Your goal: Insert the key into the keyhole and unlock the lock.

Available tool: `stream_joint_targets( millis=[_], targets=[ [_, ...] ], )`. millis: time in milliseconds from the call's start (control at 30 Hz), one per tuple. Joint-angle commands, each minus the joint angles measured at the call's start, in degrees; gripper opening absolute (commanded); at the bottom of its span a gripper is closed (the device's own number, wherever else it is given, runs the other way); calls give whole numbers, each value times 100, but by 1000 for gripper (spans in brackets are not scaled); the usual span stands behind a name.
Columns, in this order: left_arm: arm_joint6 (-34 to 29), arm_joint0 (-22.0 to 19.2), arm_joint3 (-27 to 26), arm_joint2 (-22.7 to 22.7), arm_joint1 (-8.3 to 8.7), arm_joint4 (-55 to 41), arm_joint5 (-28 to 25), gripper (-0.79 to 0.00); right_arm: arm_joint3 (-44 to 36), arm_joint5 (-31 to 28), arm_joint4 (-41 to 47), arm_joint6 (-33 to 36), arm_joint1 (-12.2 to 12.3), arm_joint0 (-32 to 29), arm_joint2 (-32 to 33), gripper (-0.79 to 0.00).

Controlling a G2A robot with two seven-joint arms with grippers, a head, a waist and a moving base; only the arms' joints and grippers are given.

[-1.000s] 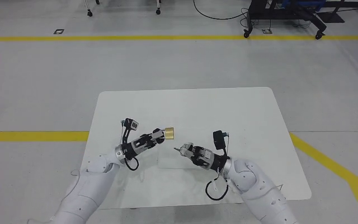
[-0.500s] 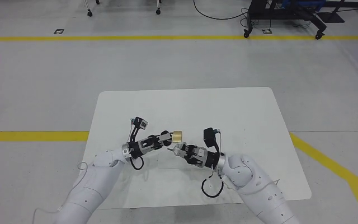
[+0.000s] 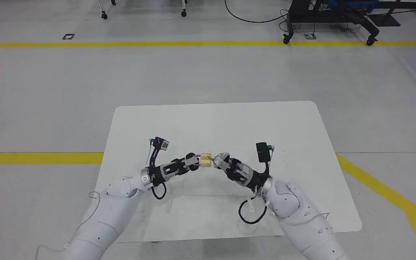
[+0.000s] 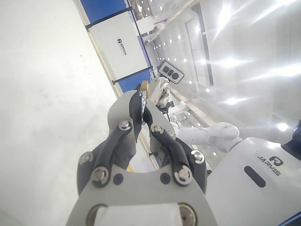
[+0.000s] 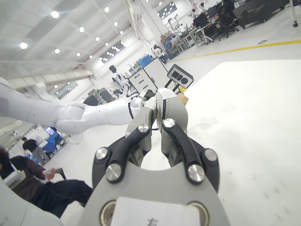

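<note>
A small brass lock [image 3: 206, 159] hangs in the air over the middle of the white table [image 3: 260, 123]. My left gripper [image 3: 195, 160] is shut on its silver shackle, which shows in the left wrist view between the black pads [image 4: 135, 109], with the brass body [image 4: 144, 86] past the fingertips. My right gripper [image 3: 220, 159] comes from the other side, and its tips are just short of the lock's free end. In the right wrist view its fingers [image 5: 150, 111] are pressed together on the key, which is hidden between them. The lock [image 5: 183, 98] sits just beyond.
The table carries nothing else, and its edges are far from both grippers. Yellow floor lines [image 3: 195, 44] run behind and beside the table. Wheeled carts [image 3: 331, 19] stand far back.
Both grippers have come together above the table's middle. The gap between the lock and the right gripper's tip is now small, and only the key bridges it.
</note>
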Motion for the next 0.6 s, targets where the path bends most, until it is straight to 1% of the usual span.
stream_joint_targets(
  millis=[0, 67, 167, 300, 433, 567],
  targets=[
    [251, 76, -188, 7, 26, 164, -246, -785, 165, 33, 540, 20, -10, 14, 7, -785],
    [528, 162, -390, 41, 61, 409, -522, -785, 302, 75, 964, 141, -27, 61, -27, -785],
    [918, 265, -541, 92, 108, 673, -912, -785, 445, 9, 1665, 411, -53, 122, -116, -785],
    [1210, 308, -662, 226, 152, 822, -1204, -785, 581, 32, 2664, 958, -94, 248, -288, -785],
    [1241, 304, -752, 315, 194, 874, -1235, -785, 756, 156, 3158, 1440, -129, 419, -401, -785],
    [1241, 294, -721, 287, 235, 988, -1235, -785, 801, 96, 3583, 1891, -171, 502, -539, -785]
  ],
)
